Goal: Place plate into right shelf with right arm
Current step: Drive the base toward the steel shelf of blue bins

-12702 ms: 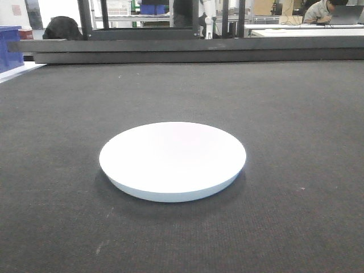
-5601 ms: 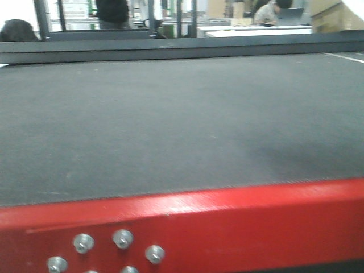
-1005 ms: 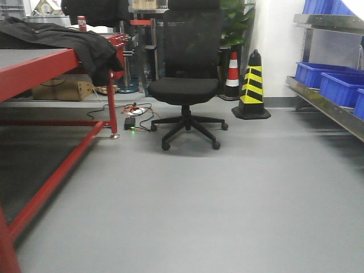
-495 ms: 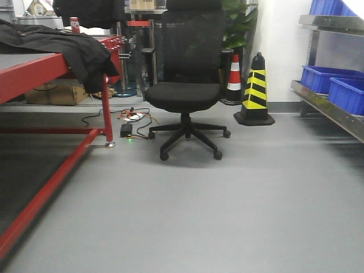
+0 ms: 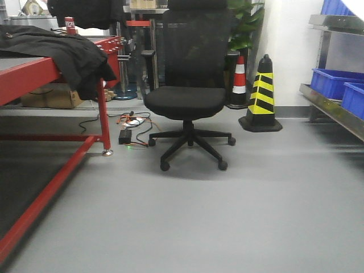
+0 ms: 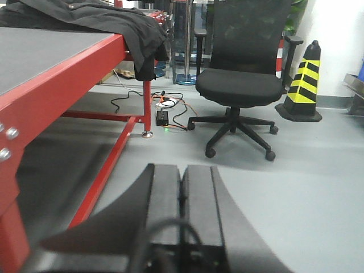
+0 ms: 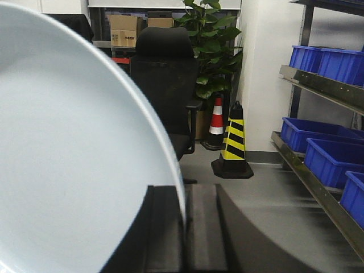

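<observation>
One chair (image 5: pixel 185 96) stands out on the floor. Right of the chair I count two cones: one yellow cone (image 5: pixel 260 94) and one red cone (image 5: pixel 239 74). One plant (image 7: pixel 210 45) rises behind the chair. Left of the chair is one red bench (image 5: pixel 28 78), with one jacket (image 5: pixel 68 51) and one can (image 5: pixel 70 25) on it and one box (image 5: pixel 51 96) under it. Two more cartons (image 7: pixel 123 29) sit behind the chair. Far right of the chair is one shelf (image 7: pixel 318 85) with five bins (image 7: pixel 310 133) in sight. There is one plate (image 7: pixel 68 170).
</observation>
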